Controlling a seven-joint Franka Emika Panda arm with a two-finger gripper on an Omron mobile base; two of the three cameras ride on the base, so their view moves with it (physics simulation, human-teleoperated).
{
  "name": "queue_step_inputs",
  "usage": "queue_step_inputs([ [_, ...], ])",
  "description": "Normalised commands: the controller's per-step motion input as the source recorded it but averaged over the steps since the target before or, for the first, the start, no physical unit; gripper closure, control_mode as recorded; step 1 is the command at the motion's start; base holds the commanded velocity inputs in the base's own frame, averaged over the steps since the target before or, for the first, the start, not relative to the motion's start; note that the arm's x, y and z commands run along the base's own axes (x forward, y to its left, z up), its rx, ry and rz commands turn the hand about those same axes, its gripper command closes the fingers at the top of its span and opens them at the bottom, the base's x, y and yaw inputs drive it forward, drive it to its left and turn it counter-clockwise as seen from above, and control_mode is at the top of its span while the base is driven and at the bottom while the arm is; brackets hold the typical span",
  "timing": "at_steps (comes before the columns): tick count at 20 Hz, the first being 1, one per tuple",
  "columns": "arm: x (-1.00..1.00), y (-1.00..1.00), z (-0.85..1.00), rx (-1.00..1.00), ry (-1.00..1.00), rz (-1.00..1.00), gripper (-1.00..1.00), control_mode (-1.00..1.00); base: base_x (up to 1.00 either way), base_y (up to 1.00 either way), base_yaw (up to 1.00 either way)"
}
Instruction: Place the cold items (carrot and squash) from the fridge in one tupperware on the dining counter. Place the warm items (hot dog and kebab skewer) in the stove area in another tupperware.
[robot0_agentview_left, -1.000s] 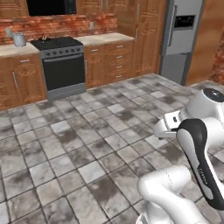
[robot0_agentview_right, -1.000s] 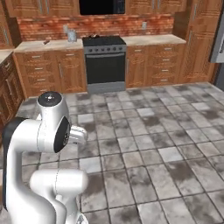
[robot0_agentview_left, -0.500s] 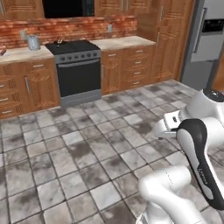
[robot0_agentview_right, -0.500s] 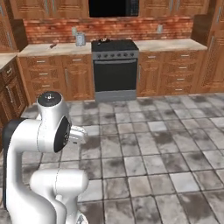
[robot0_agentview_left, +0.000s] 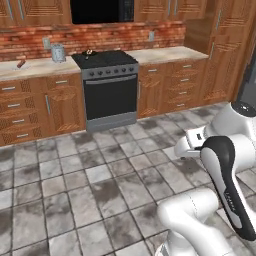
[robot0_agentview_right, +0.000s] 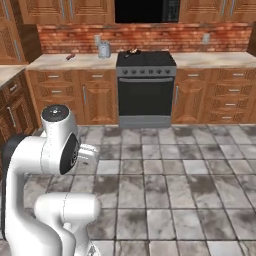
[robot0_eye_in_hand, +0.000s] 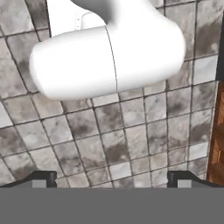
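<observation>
floor (robot0_agentview_left: 75, 185): mottled matt stone tile | cabinets (robot0_agentview_right: 65, 95): wood | stove (robot0_agentview_right: 146, 87): probably metal

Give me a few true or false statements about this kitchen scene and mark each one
1. The stove has a black oven door. True.
2. The gripper is clamped on a carrot. False: its fingertips stand wide apart over the tiled floor, holding nothing.
3. A small metal canister stands on the counter beside the stove. True.
4. The floor is wooden planks. False: it is grey stone tile.
5. The cabinets are white. False: they are brown wood.
</observation>
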Motion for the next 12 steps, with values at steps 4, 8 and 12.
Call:
queue_step_inputs([
  [4,0.00,0.00,0.00,0.00,0.00,0.00,-1.00,1.00,1.00,-0.38,0.23],
  [8,0.00,0.00,0.00,0.00,0.00,0.00,-1.00,1.00,1.00,-0.38,0.24],
  [12,0.00,0.00,0.00,0.00,0.00,0.00,-1.00,1.00,1.00,-0.33,0.22],
])
